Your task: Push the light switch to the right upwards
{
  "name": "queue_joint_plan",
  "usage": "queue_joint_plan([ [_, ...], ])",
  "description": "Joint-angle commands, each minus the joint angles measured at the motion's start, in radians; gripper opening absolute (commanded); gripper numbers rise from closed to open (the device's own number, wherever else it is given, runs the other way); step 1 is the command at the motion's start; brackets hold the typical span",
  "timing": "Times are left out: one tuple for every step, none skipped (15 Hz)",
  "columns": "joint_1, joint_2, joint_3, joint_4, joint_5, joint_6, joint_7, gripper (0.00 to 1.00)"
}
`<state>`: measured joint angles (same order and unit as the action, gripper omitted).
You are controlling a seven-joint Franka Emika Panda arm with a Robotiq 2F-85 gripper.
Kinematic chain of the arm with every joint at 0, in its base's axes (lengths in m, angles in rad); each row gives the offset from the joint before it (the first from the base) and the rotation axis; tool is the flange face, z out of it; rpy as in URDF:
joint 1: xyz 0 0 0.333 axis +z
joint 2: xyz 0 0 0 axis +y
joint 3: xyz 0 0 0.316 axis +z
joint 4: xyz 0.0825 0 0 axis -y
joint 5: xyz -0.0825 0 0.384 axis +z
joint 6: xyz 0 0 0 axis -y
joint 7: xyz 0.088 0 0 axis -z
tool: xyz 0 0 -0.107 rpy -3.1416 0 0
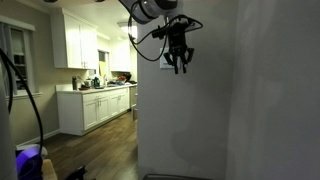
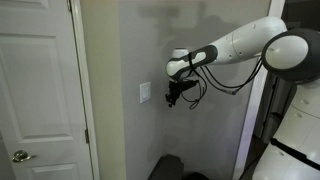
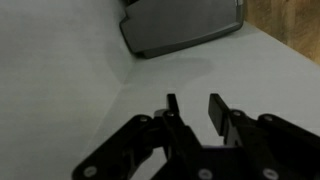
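The light switch [image 2: 146, 93] is a small white plate on the plain grey wall, to the right of a white door; its toggles are too small to tell apart. In an exterior view it shows as a pale square [image 1: 165, 61] partly behind the gripper. My gripper [image 2: 171, 101] hangs close to the wall just right of the plate, fingers pointing down, also seen in an exterior view [image 1: 180, 68]. In the wrist view the gripper [image 3: 195, 108] is empty, with a narrow gap between its fingers and bare wall showing between them. The switch is out of the wrist view.
A white door [image 2: 40, 90] with a knob stands left of the switch. A dark grey object [image 3: 185, 25] lies at the foot of the wall [image 2: 165, 168]. The wall's corner opens onto a kitchen with white cabinets [image 1: 95, 105].
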<state>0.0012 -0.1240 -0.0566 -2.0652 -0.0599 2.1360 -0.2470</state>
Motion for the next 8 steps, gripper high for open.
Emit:
queue_joint_plan([
  [0.005,0.042,0.016,0.057,-0.008,0.019,-0.047,0.08],
  [0.008,0.051,0.023,0.074,-0.011,0.020,-0.049,0.02],
  [0.011,0.059,0.029,0.090,-0.008,0.021,-0.051,0.00],
  [0.013,0.067,0.037,0.104,-0.012,0.025,-0.042,0.00],
  [0.015,0.073,0.042,0.115,-0.012,0.030,-0.042,0.00],
  [0.018,0.077,0.047,0.122,-0.014,0.042,-0.039,0.00],
  [0.019,0.081,0.050,0.126,-0.014,0.061,-0.040,0.00],
  [0.020,0.082,0.053,0.128,-0.005,0.083,-0.048,0.00],
])
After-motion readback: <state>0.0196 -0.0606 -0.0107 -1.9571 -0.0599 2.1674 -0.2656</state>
